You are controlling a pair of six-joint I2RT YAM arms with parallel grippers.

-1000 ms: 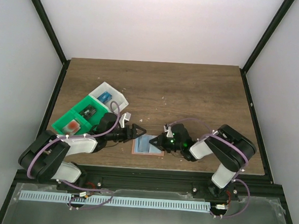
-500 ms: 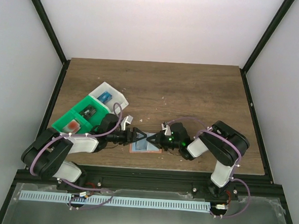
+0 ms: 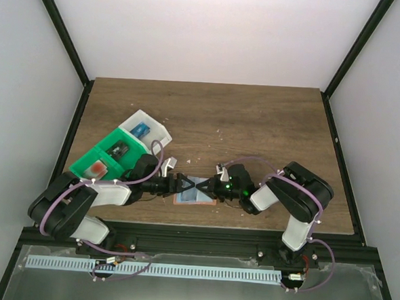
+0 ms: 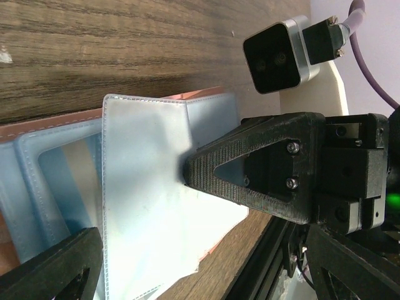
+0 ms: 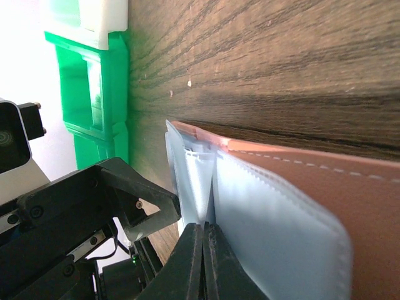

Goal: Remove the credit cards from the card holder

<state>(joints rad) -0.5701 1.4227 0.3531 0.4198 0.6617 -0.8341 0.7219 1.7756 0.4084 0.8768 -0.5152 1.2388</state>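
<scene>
Now, card holder [image 3: 196, 194]: lies on the counter [image 3: 270, 120], toward 6 o'clock from the counter's middle and near the front edge. Its salmon edging shows along the rim, and one pale blue panel is lifted up off the rest.
Right end effector [image 3: 202, 186]: reaches in from 3 o'clock, with both fingers pressed together on the raised blue panel, pinching it.
Left end effector [image 3: 184, 185]: comes in from 9 o'clock with its jaws spread wide, gripping nothing. The raised panel stands between its fingers, and whether they touch it cannot be told. Its tips are just beside those of the right one.
Green tray [image 3: 80, 166]: sits at 9 o'clock from the counter's middle, well apart from the holder. A red card [image 3: 100, 166] and a dark card [image 3: 120, 150] lie in separate compartments.
White tray [image 3: 159, 128]: touches the green tray at that tray's 1 o'clock end, with a blue card [image 3: 141, 129] inside.
Holder pockets: whether any card sits inside cannot be told.
</scene>
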